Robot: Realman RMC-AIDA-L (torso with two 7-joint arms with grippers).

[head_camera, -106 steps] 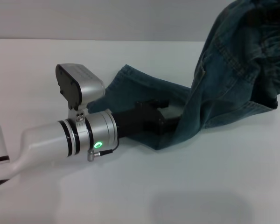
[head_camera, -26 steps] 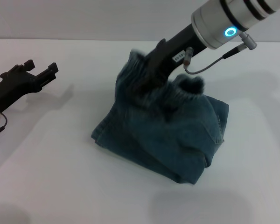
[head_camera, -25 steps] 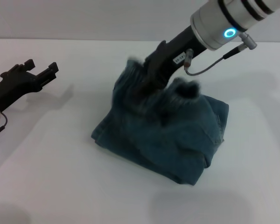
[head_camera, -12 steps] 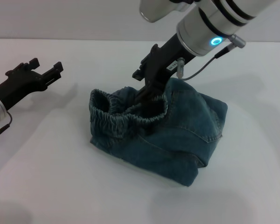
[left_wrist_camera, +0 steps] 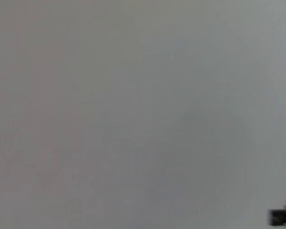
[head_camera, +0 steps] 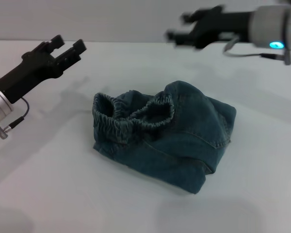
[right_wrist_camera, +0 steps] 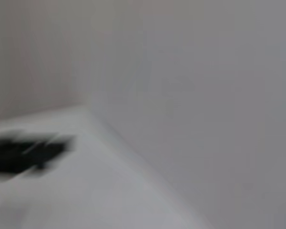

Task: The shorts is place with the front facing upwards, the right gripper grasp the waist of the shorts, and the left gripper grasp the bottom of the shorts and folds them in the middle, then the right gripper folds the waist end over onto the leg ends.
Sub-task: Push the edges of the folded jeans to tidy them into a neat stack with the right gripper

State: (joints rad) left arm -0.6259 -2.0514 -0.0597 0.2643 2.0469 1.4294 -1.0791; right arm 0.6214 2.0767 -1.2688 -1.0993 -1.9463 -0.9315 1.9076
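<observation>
The left end effector (head_camera: 68, 48) is seen raised over the left part of the white surface (head_camera: 48, 194), prongs parted and nothing held, well apart from the shorts (head_camera: 165, 138); it is judged to be moving in to reach over the cloth. The shorts are lying near the middle of the surface as a loose bundle of dark blue denim, touched by neither arm. The waist (head_camera: 131, 116), a ruched elastic band, is seen on top toward the left side of the bundle, standing open in loose loops rather than pressed flat. The leg ends are not clearly seen; they are judged to be tucked beneath the waist end, but this cannot be confirmed. A seam line and a smooth denim panel are seen on the right side, with thicker folded layers at the near edge. The right end effector (head_camera: 184, 28) is seen high at the far right, blurred, fingers apparently apart and empty, well clear of the cloth; it is judged to have let go with the shorts bunched up and not yet folded. The task is judged not yet complete. Nothing useful is shown in the wrist views.
</observation>
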